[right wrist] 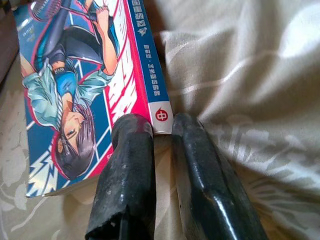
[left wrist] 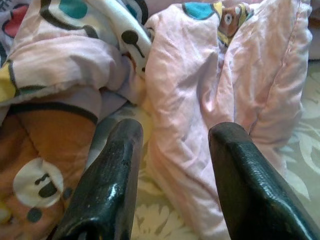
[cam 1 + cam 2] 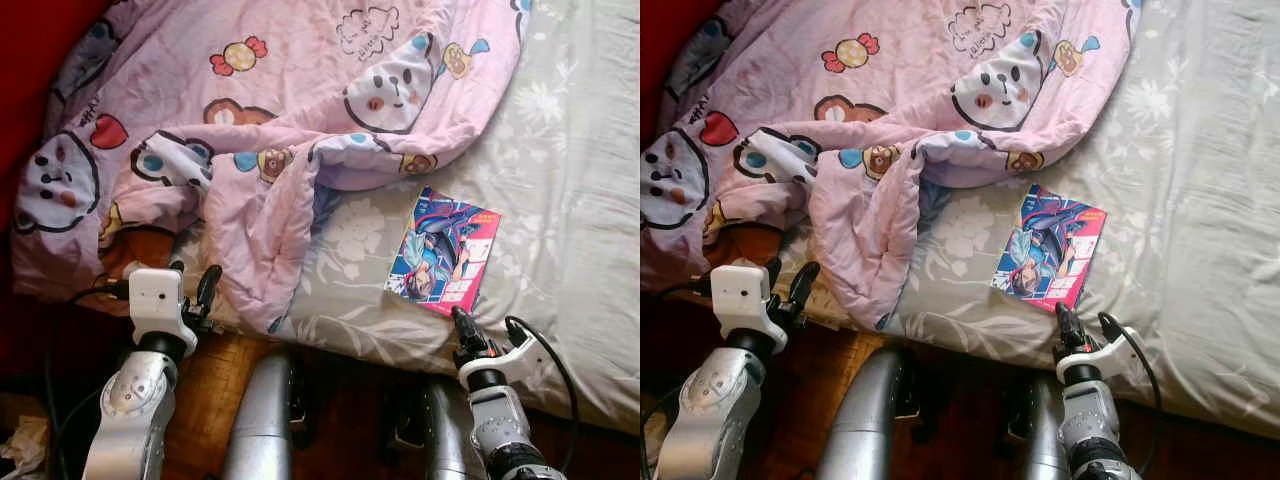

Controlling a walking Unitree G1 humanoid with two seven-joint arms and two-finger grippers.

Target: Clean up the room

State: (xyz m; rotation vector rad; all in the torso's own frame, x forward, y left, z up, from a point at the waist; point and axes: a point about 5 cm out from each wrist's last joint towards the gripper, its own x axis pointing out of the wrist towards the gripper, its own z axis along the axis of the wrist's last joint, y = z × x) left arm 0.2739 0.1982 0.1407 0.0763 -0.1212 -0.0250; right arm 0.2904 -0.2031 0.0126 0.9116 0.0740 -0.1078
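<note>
**Bedroom tidy-up barely begun as robot pinches comic book**

The right gripper [image 1: 160, 145], jaws nearly pressed together with a slim gap, sits at the spine corner of a comic book [image 3: 444, 250], pinching it. The left gripper [image 2: 172, 165], jaws spread, faces a hanging fold of the pink cartoon-print quilt [image 3: 270, 110]. The book lies flat on the grey floral bedsheet [image 3: 570, 180] near the bed's edge; the quilt is bunched and unfolded. By appearances, both jobs remain undone.
</note>
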